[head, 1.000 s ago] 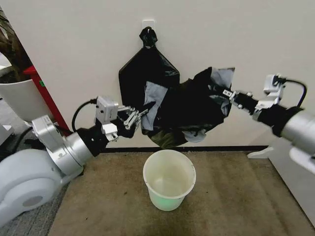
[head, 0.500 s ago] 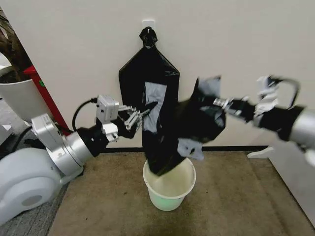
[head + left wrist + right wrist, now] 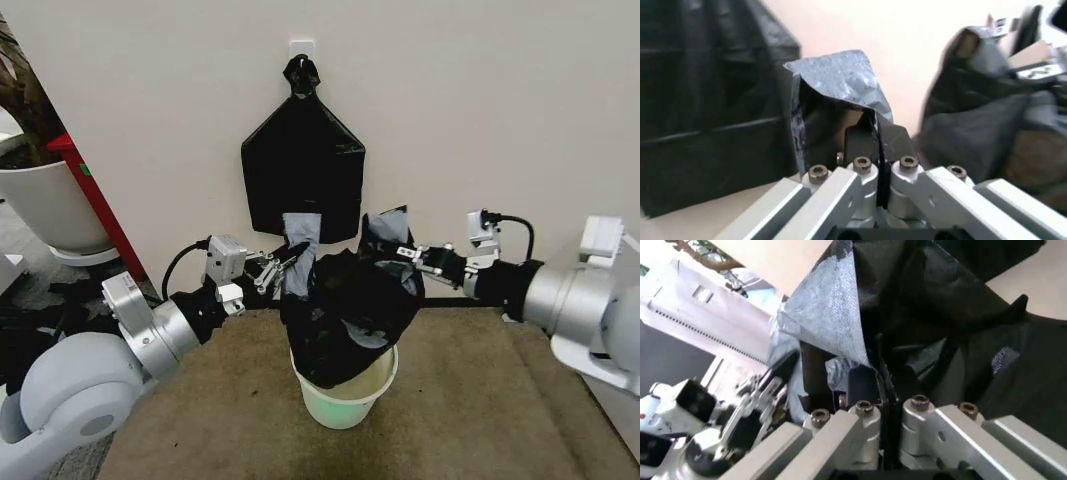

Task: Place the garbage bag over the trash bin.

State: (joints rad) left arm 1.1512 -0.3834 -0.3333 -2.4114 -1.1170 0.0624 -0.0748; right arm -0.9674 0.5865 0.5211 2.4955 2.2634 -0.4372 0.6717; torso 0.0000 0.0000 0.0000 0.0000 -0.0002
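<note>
Both hands grip the garbage bag (image 3: 345, 315) by its greyish rim: left hand (image 3: 283, 266) clenched on the left edge, right hand (image 3: 402, 253) on the right. The light, limp, slippery film sags into the trash bin (image 3: 344, 400) on the floor; rim corners look the best hold.

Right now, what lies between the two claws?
In the head view, the garbage bag spans the gap between the left claw and the right claw, each pinching its rim. Its bottom hangs into the bin below.
</note>
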